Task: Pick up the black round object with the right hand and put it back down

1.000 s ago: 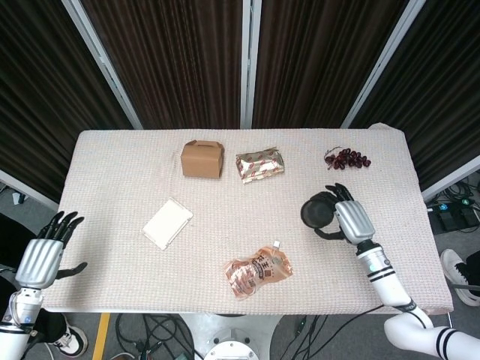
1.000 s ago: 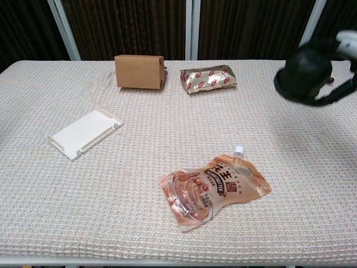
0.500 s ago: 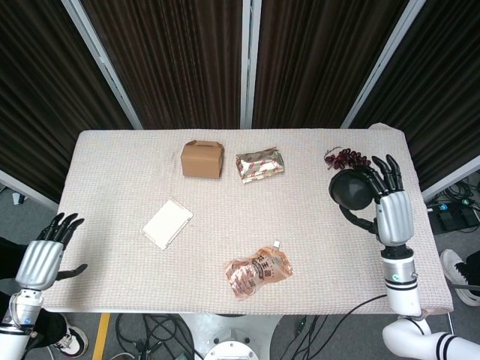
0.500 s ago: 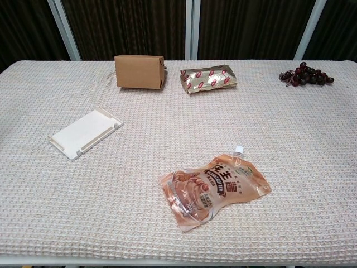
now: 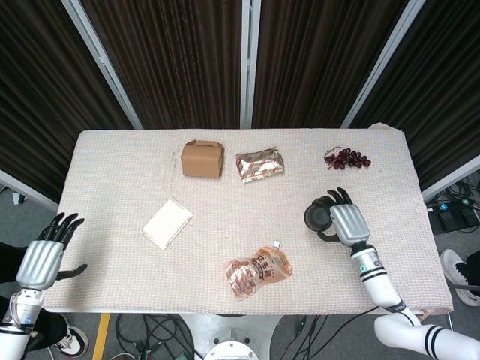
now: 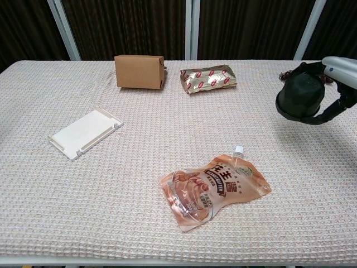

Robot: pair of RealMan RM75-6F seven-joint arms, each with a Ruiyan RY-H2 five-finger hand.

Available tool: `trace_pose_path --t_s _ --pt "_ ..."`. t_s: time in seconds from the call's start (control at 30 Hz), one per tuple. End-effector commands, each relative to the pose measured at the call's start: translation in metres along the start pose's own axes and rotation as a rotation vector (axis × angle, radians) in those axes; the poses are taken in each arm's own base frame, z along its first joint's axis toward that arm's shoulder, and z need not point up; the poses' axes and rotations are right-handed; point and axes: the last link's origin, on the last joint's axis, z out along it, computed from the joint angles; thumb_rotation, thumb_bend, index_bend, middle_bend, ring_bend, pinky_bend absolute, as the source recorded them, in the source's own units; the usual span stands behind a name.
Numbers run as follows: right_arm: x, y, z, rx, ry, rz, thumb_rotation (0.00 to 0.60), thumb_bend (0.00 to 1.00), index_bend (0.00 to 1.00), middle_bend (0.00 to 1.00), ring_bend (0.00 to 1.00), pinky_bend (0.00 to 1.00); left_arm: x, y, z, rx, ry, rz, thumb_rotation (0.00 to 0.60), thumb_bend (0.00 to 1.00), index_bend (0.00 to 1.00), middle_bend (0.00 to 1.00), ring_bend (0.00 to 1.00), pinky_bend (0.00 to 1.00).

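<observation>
Black round object (image 6: 300,96), gripped in the right hand (image 5: 346,223) above the woven cloth table (image 6: 167,145), wants lowering level until seated before the fingers release.

Your black round object (image 6: 300,96) is a matte cup-like thing, held roughly upside down with its wide rim toward the cloth. It sits in the right hand (image 5: 346,223), fingers curled round it, over the right part of the table. You see it in the chest view with a shadow just under it; whether it touches the cloth, cannot tell.
</observation>
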Motion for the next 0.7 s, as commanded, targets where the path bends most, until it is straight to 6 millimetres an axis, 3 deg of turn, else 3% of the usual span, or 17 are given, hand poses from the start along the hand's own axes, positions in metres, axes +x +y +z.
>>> trace_pose_path --t_s 0.03,0.13,0.2,0.23,0.37,0.47,0.57,0.7 --pt "-0.018 -0.061 -0.005 0.173 -0.121 0.092 0.600 0.18 0.37 0.45 0.10 0.00 0.000 0.000 0.001 0.005 0.000 -0.001 0.600 0.02 0.13 0.07 0.00 0.22" --pt "-0.015 -0.085 -0.006 0.251 -0.122 0.128 0.600 0.18 0.37 0.45 0.10 0.00 -0.001 0.001 0.002 0.007 -0.007 -0.016 0.600 0.02 0.13 0.07 0.00 0.22" --pt "-0.003 -0.077 0.000 0.223 -0.080 0.121 0.600 0.18 0.37 0.45 0.10 0.00 -0.001 0.001 0.003 0.004 -0.010 -0.014 0.600 0.02 0.13 0.07 0.00 0.22" --pt "0.003 -0.066 0.004 0.187 -0.067 0.116 0.600 0.18 0.37 0.45 0.10 0.00 -0.001 0.002 0.004 0.003 -0.010 -0.015 0.600 0.02 0.13 0.07 0.00 0.22" --pt "0.039 0.013 0.020 -0.066 -0.071 0.088 0.600 0.19 0.37 0.45 0.10 0.00 -0.002 0.002 0.004 -0.003 -0.014 -0.021 0.600 0.02 0.13 0.07 0.00 0.22" --pt "0.067 0.044 0.029 -0.159 -0.086 0.011 0.600 0.20 0.37 0.45 0.10 0.00 -0.001 0.003 0.003 -0.014 -0.014 -0.012 0.600 0.02 0.13 0.07 0.00 0.22" --pt "0.054 0.016 0.033 -0.088 -0.184 0.010 0.600 0.20 0.37 0.45 0.10 0.00 0.000 0.004 0.003 -0.002 -0.001 -0.030 0.600 0.02 0.13 0.07 0.00 0.22" --pt "0.001 -0.053 0.033 0.088 -0.349 0.049 0.600 0.20 0.37 0.45 0.10 0.00 -0.003 0.000 0.001 0.008 -0.011 -0.028 0.600 0.02 0.13 0.07 0.00 0.22"
